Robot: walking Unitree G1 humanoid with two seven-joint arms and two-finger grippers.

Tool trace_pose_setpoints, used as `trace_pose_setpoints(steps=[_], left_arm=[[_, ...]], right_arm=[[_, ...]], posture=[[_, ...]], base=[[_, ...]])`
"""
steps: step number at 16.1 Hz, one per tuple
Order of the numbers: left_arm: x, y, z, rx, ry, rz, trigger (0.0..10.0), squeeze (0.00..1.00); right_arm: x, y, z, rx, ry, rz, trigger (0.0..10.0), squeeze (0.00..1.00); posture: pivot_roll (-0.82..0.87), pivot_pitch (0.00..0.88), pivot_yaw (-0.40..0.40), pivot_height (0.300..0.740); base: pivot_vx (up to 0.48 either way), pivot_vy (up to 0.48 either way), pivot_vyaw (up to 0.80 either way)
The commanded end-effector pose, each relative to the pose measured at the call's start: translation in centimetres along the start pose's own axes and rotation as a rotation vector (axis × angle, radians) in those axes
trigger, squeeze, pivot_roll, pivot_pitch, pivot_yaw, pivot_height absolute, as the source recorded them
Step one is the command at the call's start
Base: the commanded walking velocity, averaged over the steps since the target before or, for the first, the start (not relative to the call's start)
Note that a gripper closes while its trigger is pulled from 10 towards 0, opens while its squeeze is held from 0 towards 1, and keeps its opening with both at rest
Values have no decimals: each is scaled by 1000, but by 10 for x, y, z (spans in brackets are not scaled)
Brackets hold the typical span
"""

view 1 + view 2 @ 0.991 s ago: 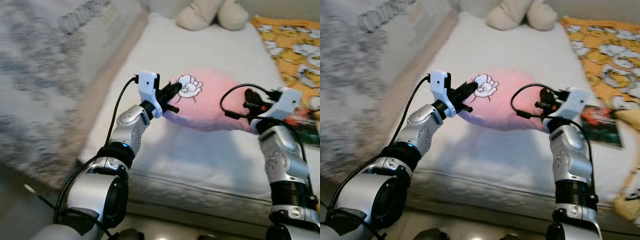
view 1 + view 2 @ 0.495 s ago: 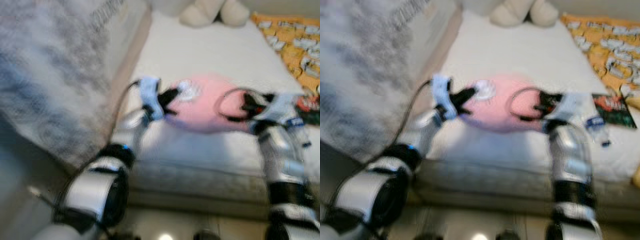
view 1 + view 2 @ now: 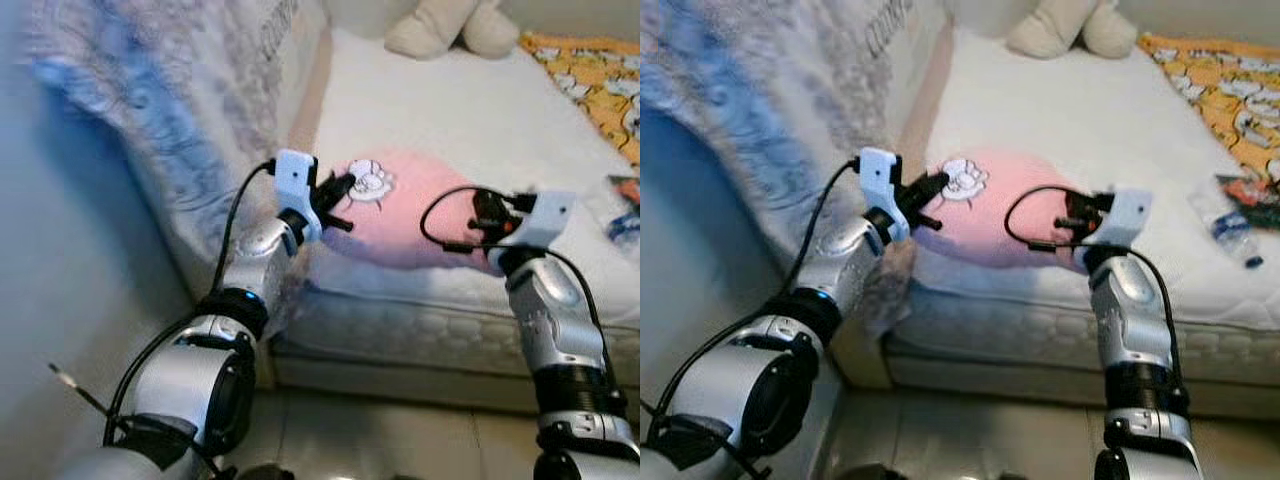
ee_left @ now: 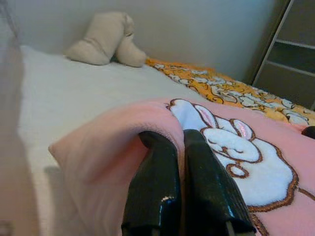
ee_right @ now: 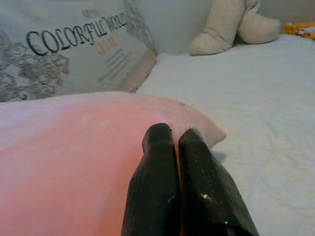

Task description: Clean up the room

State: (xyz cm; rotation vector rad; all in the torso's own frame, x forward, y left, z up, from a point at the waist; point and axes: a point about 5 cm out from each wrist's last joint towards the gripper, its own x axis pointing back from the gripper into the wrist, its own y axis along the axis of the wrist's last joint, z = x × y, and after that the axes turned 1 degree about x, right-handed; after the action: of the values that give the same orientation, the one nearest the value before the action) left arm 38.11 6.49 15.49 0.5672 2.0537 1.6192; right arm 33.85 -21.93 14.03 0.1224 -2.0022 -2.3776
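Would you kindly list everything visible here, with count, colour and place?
pillow: one, pink with a white cartoon patch, near the mattress's front edge, held at both ends
mattress: one, white, in front of the robot
plush toy: one, beige, far end of mattress
blanket: one, orange with white pattern, far right of mattress
bottle: one, clear, right of mattress
book: one, dark cover, by the bottle
patterned cloth: one, grey-blue, left of mattress
left gripper: black jaws shut on pillow edge
right gripper: black jaws shut on pillow edge
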Motion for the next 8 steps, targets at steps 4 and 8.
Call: trace_pose_setpoints(steps=[4,8], left_arm=[[-9,12,-12,-18,-24,-70,0,0],[-10,13,-13,-10,1,-83,0,0]], right_arm=[[-2,9,-8,56,-23,-30,0,0],[-5,11,-10,78,-20,-29,0,0]], posture=[[-169,0,22,740],[-169,0,21,740]], base=[[480,0,292],[480,0,461]])
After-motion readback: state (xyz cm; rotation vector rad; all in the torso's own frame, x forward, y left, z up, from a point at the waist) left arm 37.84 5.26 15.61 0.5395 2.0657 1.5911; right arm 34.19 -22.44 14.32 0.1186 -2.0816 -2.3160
